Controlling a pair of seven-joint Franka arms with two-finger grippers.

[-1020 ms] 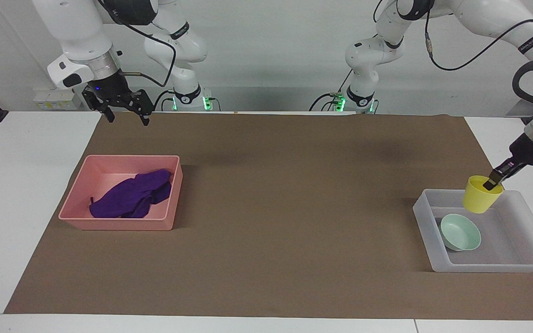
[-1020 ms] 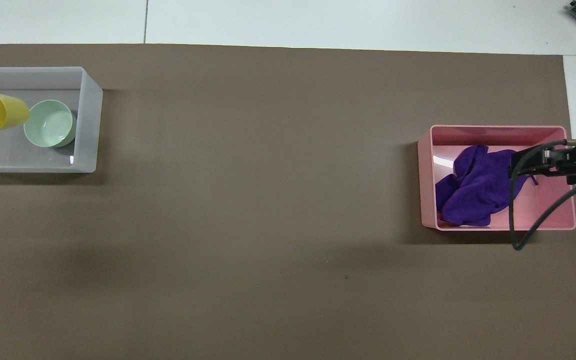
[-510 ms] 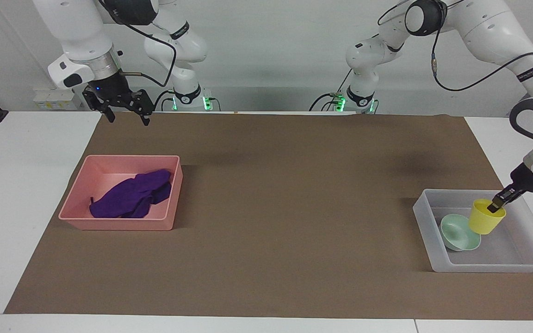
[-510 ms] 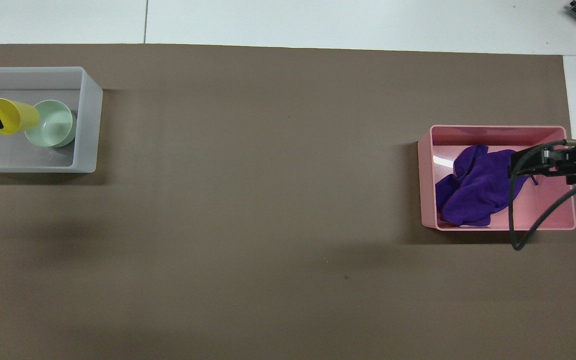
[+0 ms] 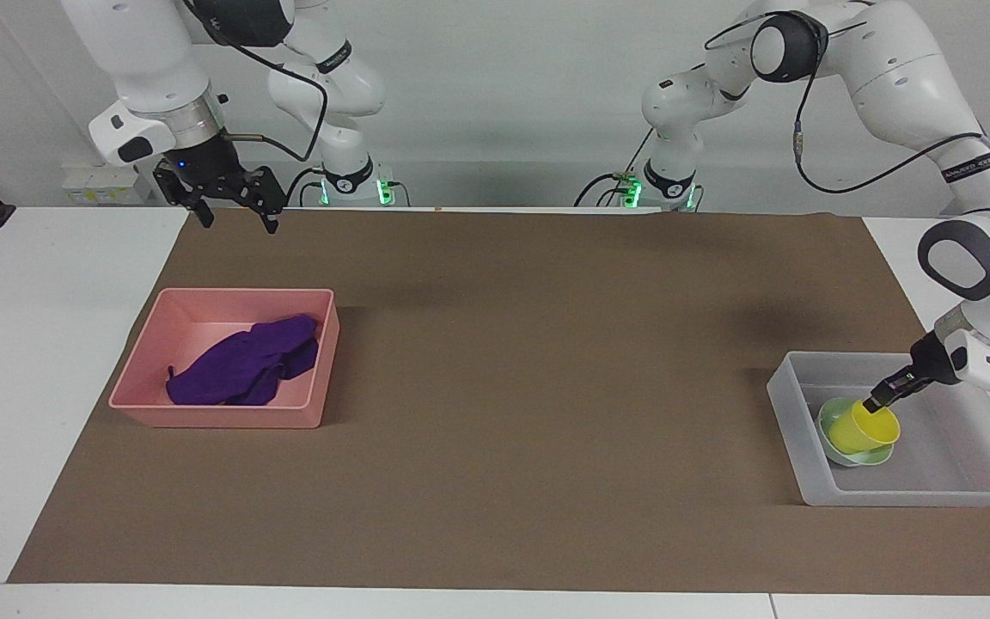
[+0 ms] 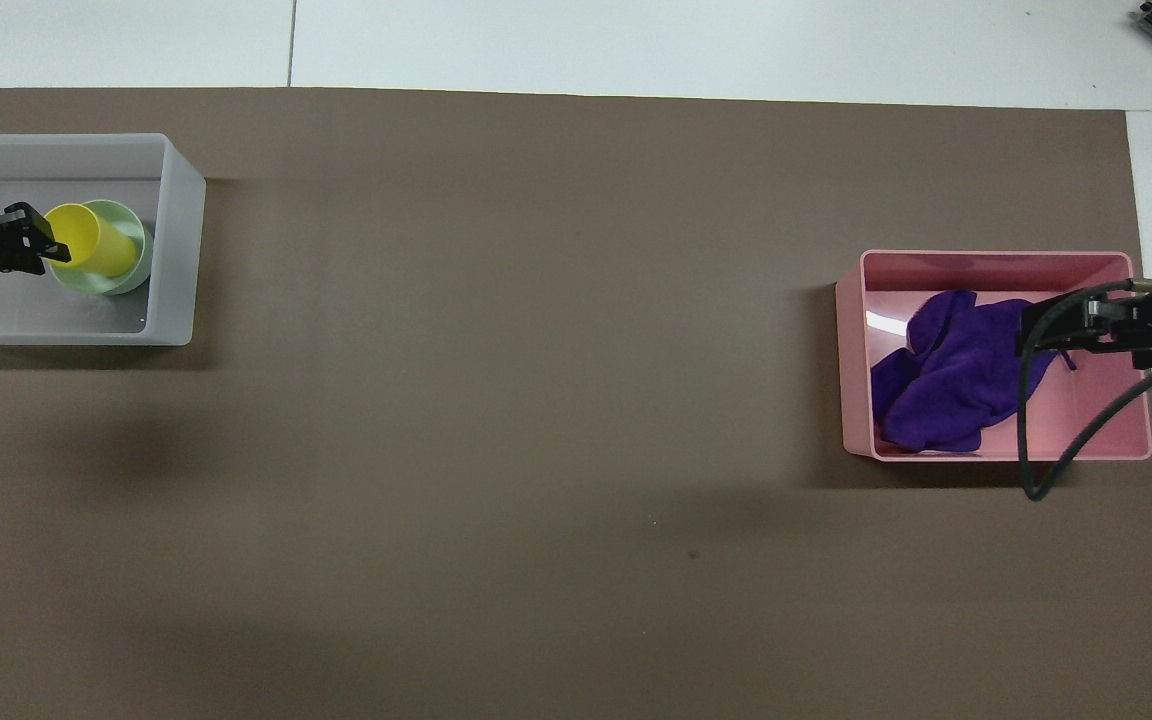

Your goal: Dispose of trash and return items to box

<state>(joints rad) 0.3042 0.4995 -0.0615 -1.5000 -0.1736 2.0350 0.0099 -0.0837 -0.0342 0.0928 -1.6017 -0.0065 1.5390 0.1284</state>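
My left gripper is opening at the rim of the yellow cup, which sits tilted inside the mint-green bowl. The bowl lies in the translucent whitish box at the left arm's end of the table. The purple cloth lies crumpled in the pink tub at the right arm's end. My right gripper is open and empty, held high over the tub's edge nearest the robots.
A brown mat covers most of the white table and both tubs stand on it. A black cable hangs from the right arm over the pink tub.
My left gripper has lowered the yellow cup from above the box's rim down into the box and into the mint-green bowl. The right arm has not moved.
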